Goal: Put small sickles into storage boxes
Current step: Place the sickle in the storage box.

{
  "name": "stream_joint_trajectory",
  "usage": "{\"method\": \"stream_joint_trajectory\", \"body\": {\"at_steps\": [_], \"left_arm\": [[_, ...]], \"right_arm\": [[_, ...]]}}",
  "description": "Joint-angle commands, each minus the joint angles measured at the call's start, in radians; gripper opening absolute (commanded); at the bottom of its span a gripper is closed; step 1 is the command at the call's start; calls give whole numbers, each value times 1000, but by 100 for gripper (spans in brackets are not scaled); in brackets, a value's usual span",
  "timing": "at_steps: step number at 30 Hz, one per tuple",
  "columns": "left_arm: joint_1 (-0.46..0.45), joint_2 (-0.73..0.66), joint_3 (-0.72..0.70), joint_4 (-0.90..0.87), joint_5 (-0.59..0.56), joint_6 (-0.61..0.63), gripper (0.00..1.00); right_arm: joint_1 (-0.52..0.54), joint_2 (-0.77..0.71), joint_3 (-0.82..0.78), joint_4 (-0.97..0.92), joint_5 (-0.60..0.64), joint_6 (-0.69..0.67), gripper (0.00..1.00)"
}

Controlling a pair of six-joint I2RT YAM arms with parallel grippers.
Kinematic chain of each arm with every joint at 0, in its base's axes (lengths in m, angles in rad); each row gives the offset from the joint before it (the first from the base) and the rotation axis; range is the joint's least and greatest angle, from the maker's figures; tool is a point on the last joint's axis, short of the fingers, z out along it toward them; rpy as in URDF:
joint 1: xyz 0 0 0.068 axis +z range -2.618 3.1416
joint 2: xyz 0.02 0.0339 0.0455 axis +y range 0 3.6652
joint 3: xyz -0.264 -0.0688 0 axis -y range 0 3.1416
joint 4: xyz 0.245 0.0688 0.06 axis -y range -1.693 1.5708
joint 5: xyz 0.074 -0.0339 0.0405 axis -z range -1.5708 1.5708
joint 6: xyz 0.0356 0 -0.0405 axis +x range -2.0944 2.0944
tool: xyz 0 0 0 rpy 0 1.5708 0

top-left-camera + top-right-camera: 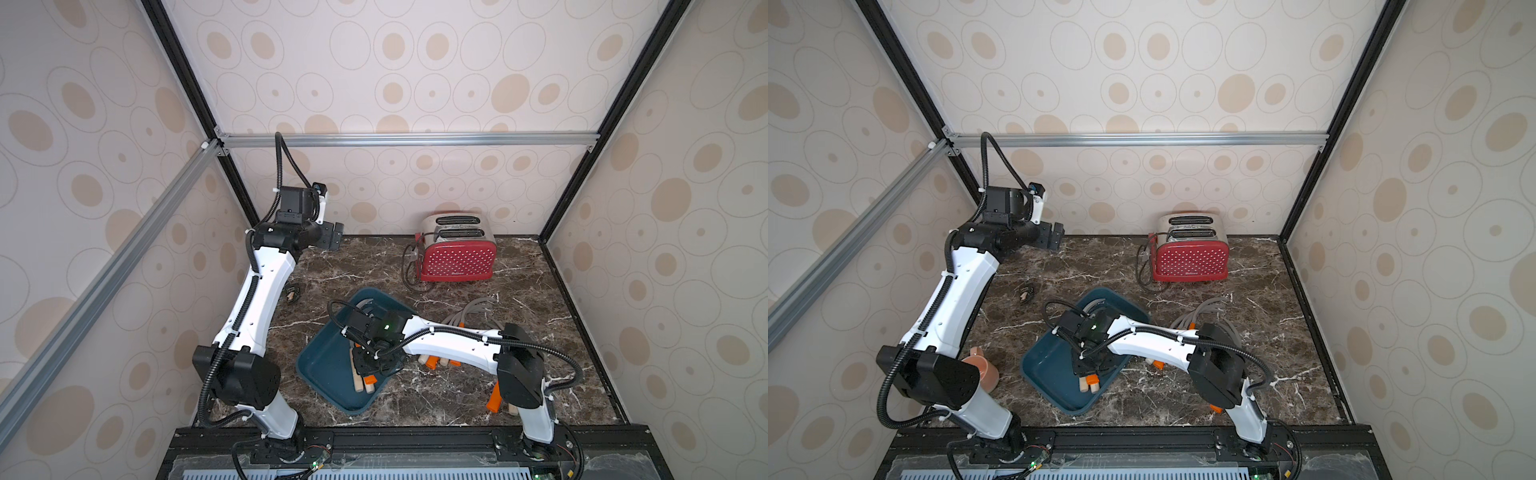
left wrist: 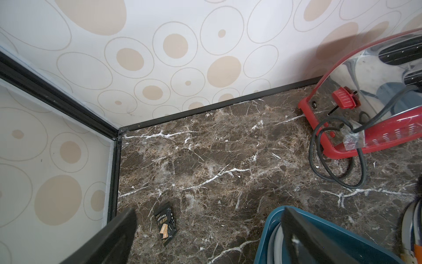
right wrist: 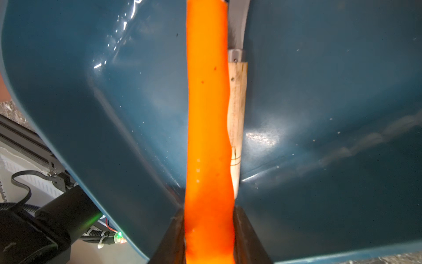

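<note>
Firmly clamped, the right gripper [image 3: 209, 240] pinches the orange handle [image 3: 209, 137] of a sickle between its dark fingers [image 3: 249, 237], low inside the tray [image 3: 91, 91]. Whether the sickle rests on the tray floor cannot be told. A wood-handled sickle [image 3: 237, 109] lies just beside it, blade pointing the same way. In both top views the gripper points down over the tray's right half, and handle ends [image 1: 363, 384] show beneath it, short of the near rim. The tray sits skewed on the table [image 1: 415, 399], with one corner toward the front rail and the opposite one toward the toaster [image 1: 457, 253], bare marble between. Loose sickles [image 1: 469, 311] lie heaped just right of the tray, partly under the right forearm, which reaches leftward from a bent elbow. One orange-handled sickle [image 1: 493, 399] lies by that arm's base. The left gripper [image 1: 332, 237] hangs raised near the back left corner, jaws spread wide and empty. The open table below it holds only a small packet [image 2: 165, 226].
</note>
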Motion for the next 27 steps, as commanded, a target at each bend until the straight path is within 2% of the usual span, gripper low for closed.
{"method": "stream_joint_trajectory", "body": {"at_steps": [1, 15, 22, 27], "left_arm": [[-6, -30, -2, 12, 6, 14, 99], [-6, -61, -26, 10, 39, 45, 99], [-6, -74, -36, 4, 60, 58, 99], [-6, -86, -45, -3, 55, 69, 99]], "right_arm": [[12, 12, 22, -23, -4, 27, 0], [24, 108, 126, -48, -58, 23, 0], [27, 155, 156, -49, -83, 16, 4], [31, 185, 185, -57, -95, 4, 10]]}}
